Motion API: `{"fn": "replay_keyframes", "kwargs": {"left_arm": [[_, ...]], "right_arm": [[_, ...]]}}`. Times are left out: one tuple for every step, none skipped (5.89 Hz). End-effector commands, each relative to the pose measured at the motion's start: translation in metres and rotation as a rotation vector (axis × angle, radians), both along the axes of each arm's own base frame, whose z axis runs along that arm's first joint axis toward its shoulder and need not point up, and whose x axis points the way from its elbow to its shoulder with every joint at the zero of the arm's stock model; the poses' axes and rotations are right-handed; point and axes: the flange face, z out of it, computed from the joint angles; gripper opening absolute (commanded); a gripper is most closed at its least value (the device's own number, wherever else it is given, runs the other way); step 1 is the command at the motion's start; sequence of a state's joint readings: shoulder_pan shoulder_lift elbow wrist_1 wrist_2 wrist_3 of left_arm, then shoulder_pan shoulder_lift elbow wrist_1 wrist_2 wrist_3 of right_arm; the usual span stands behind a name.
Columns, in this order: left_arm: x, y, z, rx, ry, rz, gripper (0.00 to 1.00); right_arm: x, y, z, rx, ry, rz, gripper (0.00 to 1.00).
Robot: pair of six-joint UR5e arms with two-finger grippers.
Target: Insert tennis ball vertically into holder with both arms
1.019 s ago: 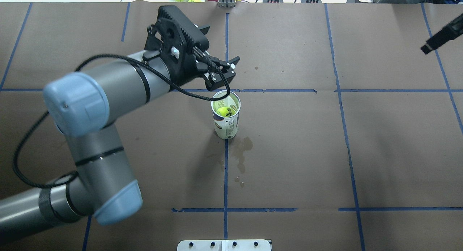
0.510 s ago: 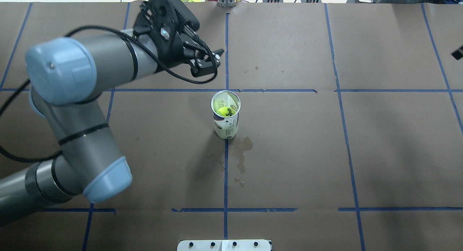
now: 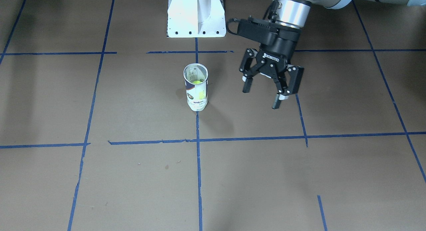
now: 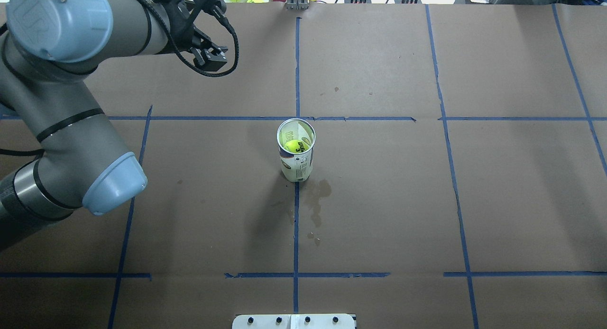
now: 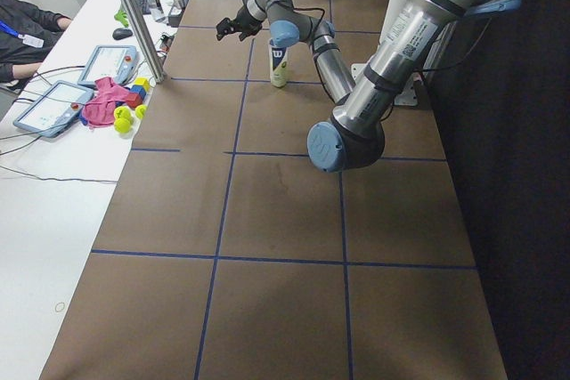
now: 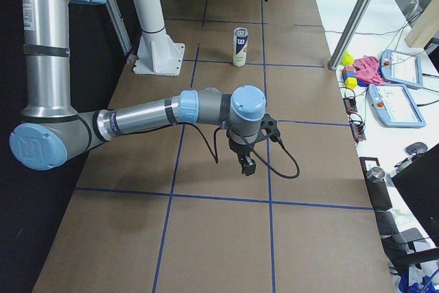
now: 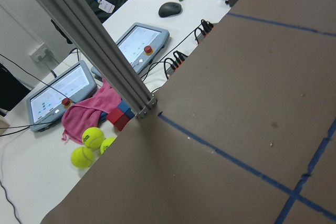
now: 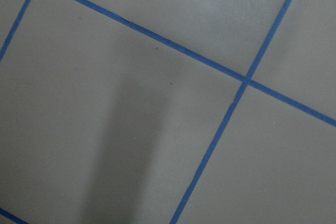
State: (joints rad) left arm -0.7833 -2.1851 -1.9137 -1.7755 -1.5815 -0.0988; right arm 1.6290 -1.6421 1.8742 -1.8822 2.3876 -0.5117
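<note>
Brown paper table [image 3: 133, 101] gridded with blue tape [image 3: 253, 138]. Front-facing: holder [image 3: 196, 91] upright at centre, tennis ball [image 3: 197, 81] inside; left gripper [image 3: 264, 96] at its 3 o'clock, apart, fingers spread, empty. Overhead: ball reads "3". Right side: holder shows "W"; right gripper [image 6: 245, 164] at its 6 o'clock, state cannot be told.

Overhead looking forward-down, front view facing back, both sharing holder [image 4: 297, 166], right wrist well above table [image 8: 131, 129].
</note>
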Motion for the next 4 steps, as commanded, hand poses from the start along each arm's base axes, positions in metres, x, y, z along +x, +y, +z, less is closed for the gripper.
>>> {"fn": "replay_keyframes", "kwargs": {"left_arm": [[-0.001,-0.009,0.017,-0.007,-0.136,0.031,1.00],[-0.003,-0.012,0.023,0.028,-0.218,0.066,1.00],[-0.025,-0.027,0.027,0.019,-0.266,0.053,1.00],[-0.061,-0.048,0.045,-0.105,-0.295,0.061,1.00]], "right_arm": [[0.010,0.024,0.041,-0.087,-0.004,0.024,1.00],[0.010,0.026,0.044,-0.093,-0.005,0.023,1.00],[0.010,0.026,0.045,-0.094,-0.002,0.023,1.00],[0.010,0.026,0.045,-0.094,-0.002,0.023,1.00]]}}
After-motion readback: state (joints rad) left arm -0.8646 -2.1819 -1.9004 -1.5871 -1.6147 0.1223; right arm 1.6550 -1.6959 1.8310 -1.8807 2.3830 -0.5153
